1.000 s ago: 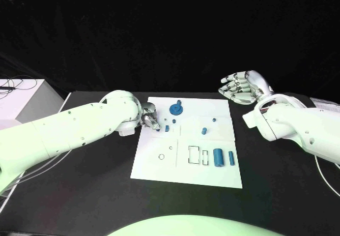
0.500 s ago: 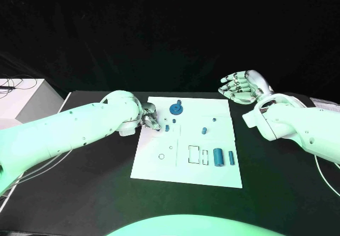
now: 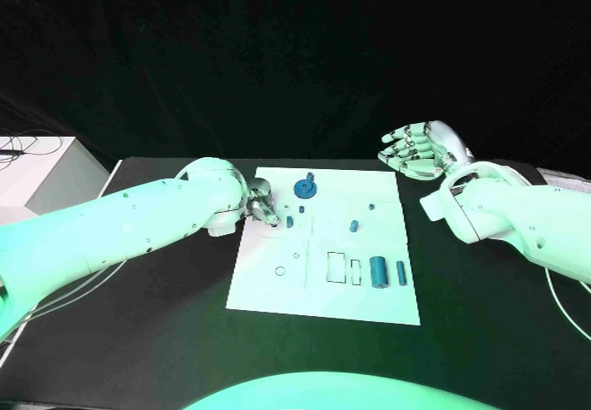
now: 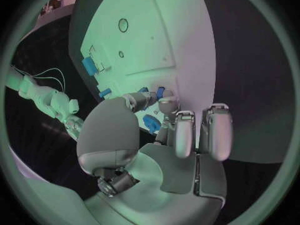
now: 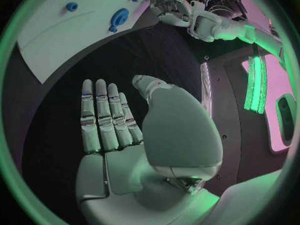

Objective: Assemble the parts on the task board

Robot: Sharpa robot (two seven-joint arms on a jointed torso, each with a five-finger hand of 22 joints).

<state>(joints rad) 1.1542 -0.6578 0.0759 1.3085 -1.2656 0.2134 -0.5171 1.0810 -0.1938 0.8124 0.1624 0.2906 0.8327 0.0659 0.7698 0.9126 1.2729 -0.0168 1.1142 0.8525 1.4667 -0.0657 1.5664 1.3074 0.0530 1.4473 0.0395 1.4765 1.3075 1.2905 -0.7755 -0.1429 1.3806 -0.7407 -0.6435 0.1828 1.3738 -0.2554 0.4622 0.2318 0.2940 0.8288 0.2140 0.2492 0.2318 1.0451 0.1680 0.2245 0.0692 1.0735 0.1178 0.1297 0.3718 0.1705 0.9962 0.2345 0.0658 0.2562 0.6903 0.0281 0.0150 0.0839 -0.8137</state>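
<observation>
The white task board (image 3: 326,290) lies in the middle of the black table. My left hand (image 3: 260,205) is low over the board's far left part, and its fingertips (image 4: 164,103) hover beside a small blue peg (image 3: 289,222) (image 4: 159,91) that stands on the board. A blue gear (image 3: 304,186) lies just beyond it. Another small blue part (image 3: 354,226) sits mid-board, while a thick blue cylinder (image 3: 379,272) and a thinner one (image 3: 400,272) lie at the right. My right hand (image 3: 417,149) (image 5: 109,117) hangs raised beyond the board's far right corner, fingers straight, holding nothing.
A white box (image 3: 37,175) with cables stands off the table's left side. A pale object (image 3: 560,178) lies at the table's far right edge. Black table surface surrounds the board on the left, right and near sides.
</observation>
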